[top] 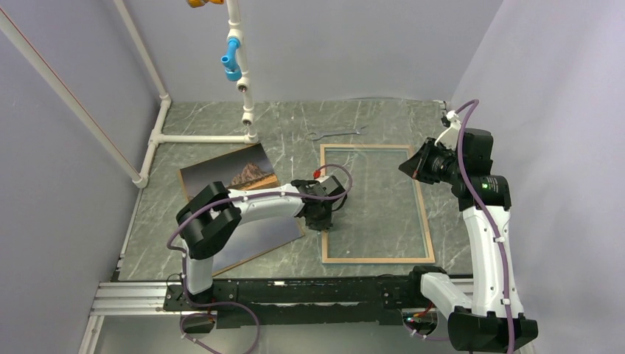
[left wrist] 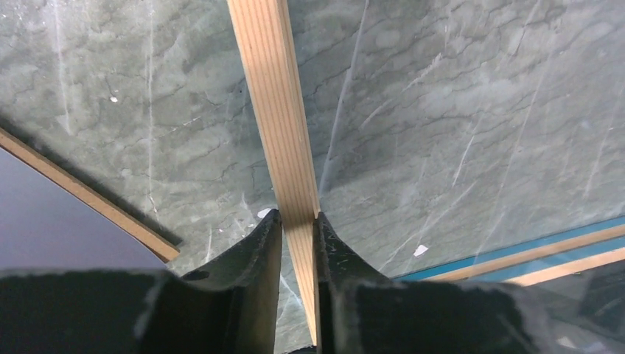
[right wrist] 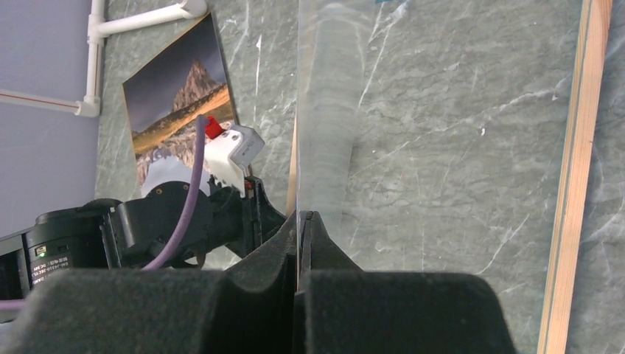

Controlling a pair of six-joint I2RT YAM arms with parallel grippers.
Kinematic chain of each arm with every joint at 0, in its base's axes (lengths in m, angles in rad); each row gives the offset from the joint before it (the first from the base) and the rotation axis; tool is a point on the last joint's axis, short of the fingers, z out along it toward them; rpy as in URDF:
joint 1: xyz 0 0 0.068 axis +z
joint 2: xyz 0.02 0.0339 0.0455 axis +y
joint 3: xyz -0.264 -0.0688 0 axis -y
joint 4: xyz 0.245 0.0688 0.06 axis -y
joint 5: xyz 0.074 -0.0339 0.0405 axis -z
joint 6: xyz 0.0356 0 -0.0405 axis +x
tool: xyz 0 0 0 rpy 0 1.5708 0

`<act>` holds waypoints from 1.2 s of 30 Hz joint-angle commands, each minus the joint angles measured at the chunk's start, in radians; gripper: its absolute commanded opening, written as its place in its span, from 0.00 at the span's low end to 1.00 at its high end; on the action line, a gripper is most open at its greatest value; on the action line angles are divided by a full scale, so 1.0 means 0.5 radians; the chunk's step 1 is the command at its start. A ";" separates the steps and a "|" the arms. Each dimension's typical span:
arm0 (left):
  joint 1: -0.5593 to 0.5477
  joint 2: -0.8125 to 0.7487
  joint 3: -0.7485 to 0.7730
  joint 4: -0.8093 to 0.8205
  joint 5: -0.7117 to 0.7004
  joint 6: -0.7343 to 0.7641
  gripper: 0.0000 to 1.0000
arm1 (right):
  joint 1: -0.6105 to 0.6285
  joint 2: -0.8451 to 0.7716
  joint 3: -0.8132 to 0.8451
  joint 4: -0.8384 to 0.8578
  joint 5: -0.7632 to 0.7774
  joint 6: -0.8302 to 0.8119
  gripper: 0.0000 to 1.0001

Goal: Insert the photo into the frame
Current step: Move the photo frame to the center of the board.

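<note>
- While the frame [top: 376, 259] lies on the grey marble desk [top: 295, 125] with its pale wood back up, the left claw [top: 323, 220] sits on the long rail on the photo's side, towards the near corner.
- In the left wrist view this claw [left wrist: 297, 215] is almost closed. Its two black fingers [left wrist: 258, 251] press on either side of the tan rail [left wrist: 273, 88], pinching the frame and nothing else (whether the rail is raised off the desk I cannot tell).
- A strip of bright blue runs along a frame edge at the lower right of that view.
- The right claw [top: 407, 164] hangs by the frame's far right corner.
- Seen from its own wrist, the right claw [right wrist: 298, 215] has its pads squeezed together on the edge of a clear glossy sheet [right wrist: 328, 110]. The sheet runs away from the claw nearly edge-on, and the marble shows through it.
- The frame's other long rail [right wrist: 575, 184] lies to the right of the sheet in that view.
- The photo [top: 236, 173] lies picture side up on the desk, outside the frame and to its left. The left arm partly covers it, and neither claw touches it.
- A thin brown board [top: 258, 256] shows along the photo's near edge.
- A wrench [top: 335, 133] lies on the desk just beyond the frame's far rail.
</note>
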 commanded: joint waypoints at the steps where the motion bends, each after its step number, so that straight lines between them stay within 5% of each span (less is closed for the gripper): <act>1: 0.060 -0.042 -0.143 0.036 0.022 -0.032 0.18 | -0.007 0.002 0.088 0.058 -0.069 -0.012 0.00; 20: 0.047 -0.286 -0.481 0.117 0.036 -0.225 0.00 | -0.008 0.013 0.082 0.182 -0.323 0.074 0.00; 36: -0.073 -0.486 -0.638 0.101 -0.092 -0.506 0.01 | -0.008 -0.007 0.047 0.206 -0.335 0.084 0.00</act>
